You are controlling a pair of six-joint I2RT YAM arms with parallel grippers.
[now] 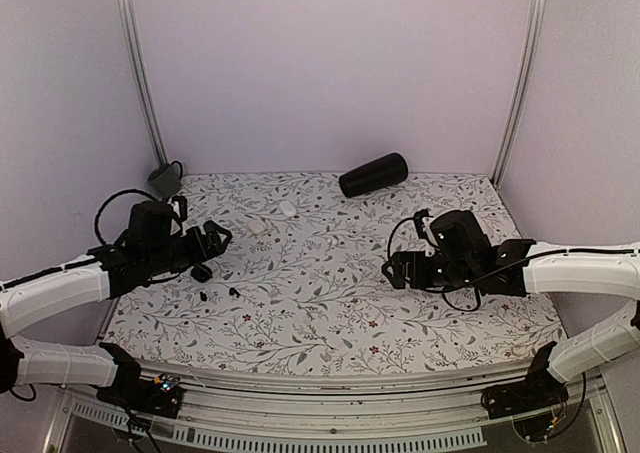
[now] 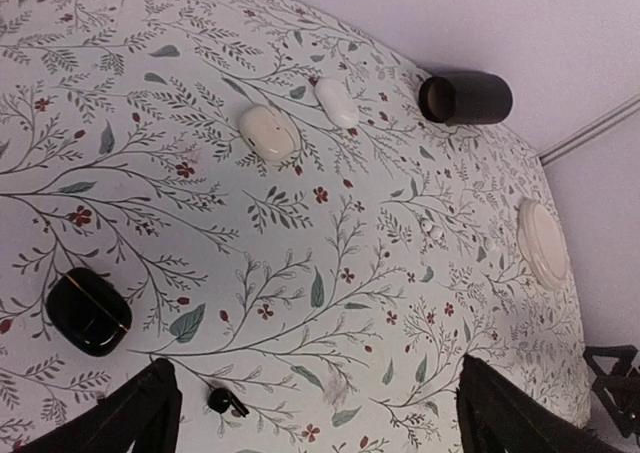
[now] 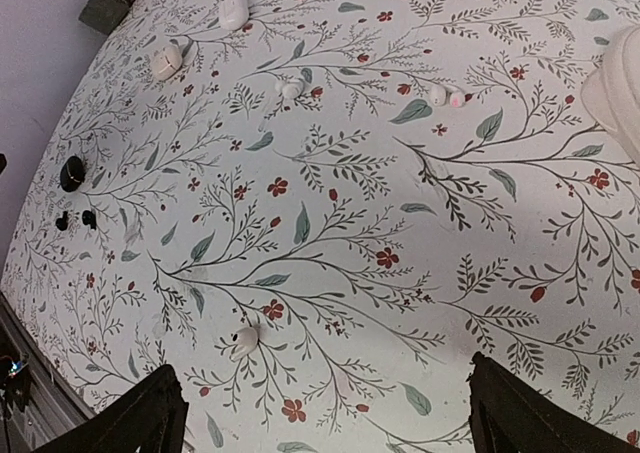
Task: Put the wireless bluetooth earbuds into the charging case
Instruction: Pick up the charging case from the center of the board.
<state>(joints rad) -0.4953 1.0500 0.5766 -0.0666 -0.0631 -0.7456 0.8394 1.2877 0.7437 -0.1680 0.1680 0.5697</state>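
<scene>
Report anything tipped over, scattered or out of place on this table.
The black cylinder lies on its side near the back wall instead of standing. The black earbuds lie loose beside the black charging case, not in it. Several white earbuds are scattered far apart across the table.

Looked like a robot lab test cell, not a home. Boxed in by plain pale wall panels [image 1: 330, 63] w/ alu corner posts [image 1: 142, 73]. Floral-print table [image 1: 330, 313] fronted by a metal mounting rail [image 1: 330, 418], w/ two robot arms [image 1: 60, 293] fixed at the near edge.
</scene>
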